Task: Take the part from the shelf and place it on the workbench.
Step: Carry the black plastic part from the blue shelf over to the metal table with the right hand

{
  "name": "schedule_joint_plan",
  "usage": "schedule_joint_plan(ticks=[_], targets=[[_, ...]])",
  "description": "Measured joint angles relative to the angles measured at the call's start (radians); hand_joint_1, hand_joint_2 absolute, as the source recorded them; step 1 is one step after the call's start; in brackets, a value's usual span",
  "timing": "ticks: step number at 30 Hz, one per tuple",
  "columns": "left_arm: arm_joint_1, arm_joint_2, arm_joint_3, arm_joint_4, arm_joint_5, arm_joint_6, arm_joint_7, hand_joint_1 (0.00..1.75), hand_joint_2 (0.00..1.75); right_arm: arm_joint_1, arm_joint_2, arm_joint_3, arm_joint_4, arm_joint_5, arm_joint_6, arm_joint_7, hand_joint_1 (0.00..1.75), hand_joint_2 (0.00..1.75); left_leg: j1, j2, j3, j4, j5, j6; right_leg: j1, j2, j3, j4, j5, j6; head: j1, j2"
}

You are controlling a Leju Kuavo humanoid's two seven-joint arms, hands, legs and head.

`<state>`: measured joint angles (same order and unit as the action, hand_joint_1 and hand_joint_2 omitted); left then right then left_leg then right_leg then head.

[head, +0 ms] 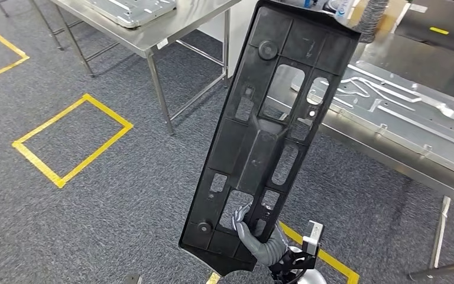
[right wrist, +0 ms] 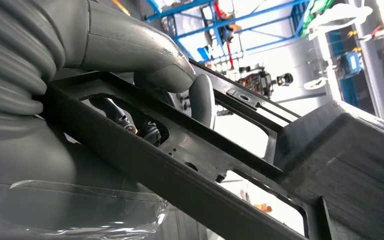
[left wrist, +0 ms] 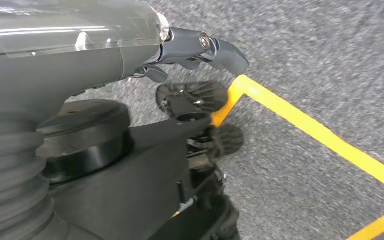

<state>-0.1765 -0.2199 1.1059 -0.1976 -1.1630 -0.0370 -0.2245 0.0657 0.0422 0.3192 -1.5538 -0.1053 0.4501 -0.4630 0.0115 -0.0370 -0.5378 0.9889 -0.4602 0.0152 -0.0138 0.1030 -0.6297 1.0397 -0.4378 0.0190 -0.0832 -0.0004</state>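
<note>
Right hand: fingers hooked through a cut-out near the lower end of the part, thumb pressed flat on a rib on the other face. Closed grip on the part, seen in both the head view and the right wrist view.

Left hand: hangs over the carpet. Fingers loosely extended, nothing between them.

Part: a long black plastic panel, ribbed, with many rectangular and oval openings. It is carried off the ground, tilted, lower end at the hand, upper end leaning toward the workbench to the right. It touches no surface.

Handling, my judgement:
- Looks stiff because of the ribbing, and probably light for its length, being thin moulded plastic.
- Held at one end only, so the long free end acts as a lever; sway and twist in the grip seem likely.
- Matte surface, not slippery; the hooked cut-out gives a positive hold.
- A better hold would be nearer the middle, at the edge of one of the central openings, or a second hand on the far end.
- The upper end could strike the bench edge or the grey metal sheet lying on the bench if swung in low.

Surroundings: a second steel table at upper left, yellow tape squares on the carpet.

Writing: no brand or label readable on the part; a small raised mark near the thumb in the right wrist view is too faint to read.
</note>
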Motion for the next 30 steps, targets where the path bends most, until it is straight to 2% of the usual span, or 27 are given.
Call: schedule_joint_plan(ticks=[2,3,4,5,6,7,9,10,11,13,14,15,16,17,18,19,20,21,22,23,24,25,27,29,30], targets=[[0.002,0.000,0.000,0.000,0.001,-0.001,-0.001,0.00,1.75,-0.002,-0.002,0.000,0.000,0.000,0.000,-0.001,1.68,1.75,-0.002,0.030,0.002,-0.007,0.004,0.008,0.002,-0.063,-0.053,0.110,-0.061,0.004,0.000,0.000],[0.005,0.000,0.000,0.000,0.001,-0.001,-0.001,0.00,1.75,-0.002,-0.004,0.000,0.000,0.000,0.000,-0.001,1.68,1.75,-0.004,0.045,0.001,-0.007,0.003,0.010,0.000,-0.081,-0.088,0.181,-0.094,0.007,0.000,0.000],[0.008,0.000,0.000,0.000,0.002,-0.001,-0.002,0.00,1.75,0.000,-0.005,0.000,0.000,0.000,0.000,-0.001,1.68,1.75,-0.006,0.061,0.001,-0.007,0.002,0.011,-0.002,-0.090,-0.115,0.238,-0.113,0.011,0.000,0.000],[0.010,0.000,0.000,0.000,0.004,-0.001,-0.003,0.00,1.75,0.002,-0.006,0.000,0.001,0.001,-0.002,-0.001,1.68,1.75,-0.007,0.075,0.001,-0.006,0.001,0.011,-0.004,-0.095,-0.125,0.262,-0.115,0.013,0.000,0.000],[0.012,0.000,0.000,0.000,0.006,-0.001,-0.004,0.00,1.75,0.004,-0.008,0.000,0.001,0.004,-0.006,-0.002,1.68,1.75,-0.007,0.088,0.001,-0.005,-0.001,0.009,-0.006,-0.099,-0.114,0.245,-0.097,0.015,0.000,0.000],[0.013,0.000,0.000,0.000,0.009,-0.001,-0.006,0.00,1.75,0.005,-0.009,0.000,0.001,0.013,-0.015,-0.002,1.68,1.75,-0.007,0.100,0.001,-0.003,-0.003,0.007,-0.007,-0.108,-0.082,0.188,-0.068,0.016,0.000,0.000],[0.014,0.000,0.001,0.000,0.015,-0.001,-0.013,0.00,1.75,0.006,-0.010,-0.002,-0.004,0.047,-0.048,-0.007,1.68,1.75,-0.011,0.121,0.003,0.004,-0.011,-0.002,-0.005,-0.150,-0.004,0.046,-0.020,0.012,0.000,0.000],[0.016,0.000,0.001,0.000,0.017,-0.001,-0.016,0.00,1.75,0.007,-0.010,-0.003,-0.010,0.067,-0.066,-0.010,1.68,1.75,-0.013,0.129,0.004,0.007,-0.016,-0.007,-0.003,-0.165,0.020,0.000,-0.009,0.007,0.000,0.000],[0.017,0.000,0.002,0.000,0.019,-0.002,-0.019,0.00,1.75,0.008,-0.011,-0.005,-0.018,0.085,-0.081,-0.012,1.68,1.75,-0.016,0.137,0.005,0.009,-0.019,-0.013,0.001,-0.171,0.029,-0.019,-0.009,0.001,0.000,0.000],[0.019,0.000,0.003,0.000,0.020,-0.002,-0.021,0.00,1.75,0.014,-0.015,-0.013,-0.037,0.119,-0.109,-0.015,1.68,1.75,-0.017,0.155,0.010,0.008,-0.023,-0.024,0.005,-0.149,0.027,-0.020,-0.008,-0.011,0.000,0.000],[0.019,0.000,0.003,0.000,0.020,-0.002,-0.022,0.00,1.75,0.018,-0.019,-0.019,-0.050,0.144,-0.128,-0.016,1.68,1.75,-0.014,0.150,0.011,0.013,-0.030,-0.031,0.003,-0.138,0.027,-0.023,-0.006,-0.017,0.000,0.000],[0.019,0.000,0.003,0.000,0.021,-0.003,-0.023,0.00,1.75,0.023,-0.024,-0.025,-0.064,0.173,-0.150,-0.018,1.68,1.75,-0.011,0.131,0.006,0.031,-0.046,-0.036,0.001,-0.127,0.028,-0.027,-0.004,-0.023,0.000,0.000],[0.020,0.000,0.003,0.000,0.021,-0.004,-0.024,0.00,1.75,0.029,-0.031,-0.033,-0.081,0.206,-0.174,-0.019,1.68,1.75,-0.008,0.105,-0.010,0.071,-0.072,-0.040,-0.001,-0.117,0.030,-0.030,-0.002,-0.029,0.000,0.000],[0.023,0.000,0.004,0.000,0.022,-0.005,-0.025,0.00,1.75,0.036,-0.042,-0.043,-0.102,0.240,-0.197,-0.021,1.68,1.75,-0.006,0.075,-0.037,0.133,-0.107,-0.042,-0.001,-0.106,0.031,-0.031,-0.001,-0.032,0.000,0.000],[0.027,0.000,0.005,0.000,0.023,-0.006,-0.026,0.00,1.75,0.043,-0.056,-0.054,-0.124,0.270,-0.217,-0.022,1.68,1.75,-0.005,0.057,-0.071,0.207,-0.143,-0.043,0.001,-0.095,0.031,-0.030,-0.001,-0.035,0.000,0.000],[0.031,0.000,0.005,0.000,0.024,-0.007,-0.026,0.00,1.75,0.053,-0.073,-0.067,-0.146,0.293,-0.230,-0.022,1.68,1.75,-0.005,0.050,-0.102,0.273,-0.167,-0.043,0.003,-0.082,0.031,-0.030,-0.001,-0.036,0.000,0.000],[0.035,0.000,0.006,0.000,0.025,-0.007,-0.026,0.00,1.75,0.064,-0.089,-0.081,-0.165,0.311,-0.239,-0.022,1.68,1.75,-0.005,0.047,-0.122,0.311,-0.173,-0.042,0.005,-0.068,0.031,-0.029,-0.001,-0.036,0.000,0.000],[0.037,0.000,0.006,0.000,0.027,-0.007,-0.026,0.00,1.75,0.074,-0.103,-0.094,-0.182,0.322,-0.243,-0.022,1.68,1.75,-0.005,0.045,-0.125,0.310,-0.157,-0.040,0.006,-0.054,0.032,-0.028,-0.001,-0.036,0.000,0.000],[0.037,0.000,0.007,0.000,0.028,-0.007,-0.026,0.00,1.75,0.082,-0.114,-0.105,-0.195,0.330,-0.246,-0.022,1.68,1.75,-0.005,0.042,-0.108,0.268,-0.124,-0.036,0.007,-0.040,0.033,-0.027,-0.001,-0.036,0.000,0.000],[0.037,0.000,0.008,0.000,0.030,-0.007,-0.026,0.00,1.75,0.088,-0.124,-0.114,-0.209,0.338,-0.249,-0.022,1.68,1.75,-0.005,0.033,-0.078,0.199,-0.082,-0.031,0.007,-0.026,0.033,-0.025,-0.002,-0.035,0.000,0.000],[0.036,0.000,0.009,0.000,0.031,-0.007,-0.026,0.00,1.75,0.093,-0.133,-0.121,-0.221,0.345,-0.250,-0.022,1.68,1.75,-0.004,0.010,-0.048,0.130,-0.050,-0.027,0.007,-0.013,0.033,-0.023,-0.002,-0.034,0.000,0.000],[0.036,0.000,0.010,0.000,0.032,-0.007,-0.027,0.00,1.75,0.097,-0.146,-0.130,-0.234,0.352,-0.251,-0.021,1.68,1.75,-0.004,-0.010,-0.025,0.074,-0.029,-0.023,0.007,0.000,0.031,-0.021,-0.002,-0.030,0.000,0.000],[0.035,0.001,0.014,0.000,0.034,-0.008,-0.029,0.00,1.75,0.111,-0.181,-0.154,-0.264,0.361,-0.251,-0.016,1.68,1.75,-0.008,-0.035,-0.008,0.031,-0.022,-0.014,0.002,0.021,0.024,-0.021,0.002,-0.016,0.000,0.000],[0.033,0.001,0.017,0.000,0.037,-0.009,-0.033,0.00,1.75,0.129,-0.225,-0.186,-0.293,0.362,-0.250,-0.006,1.68,1.75,-0.009,-0.018,-0.004,0.019,-0.015,-0.002,-0.002,0.036,0.020,-0.024,0.006,-0.001,0.000,0.000],[0.032,0.001,0.019,0.000,0.039,-0.010,-0.035,0.00,1.75,0.136,-0.248,-0.202,-0.304,0.358,-0.250,-0.002,1.68,1.75,-0.007,-0.007,-0.001,0.011,-0.009,0.005,-0.001,0.024,0.015,-0.017,0.001,0.003,0.000,0.000]])
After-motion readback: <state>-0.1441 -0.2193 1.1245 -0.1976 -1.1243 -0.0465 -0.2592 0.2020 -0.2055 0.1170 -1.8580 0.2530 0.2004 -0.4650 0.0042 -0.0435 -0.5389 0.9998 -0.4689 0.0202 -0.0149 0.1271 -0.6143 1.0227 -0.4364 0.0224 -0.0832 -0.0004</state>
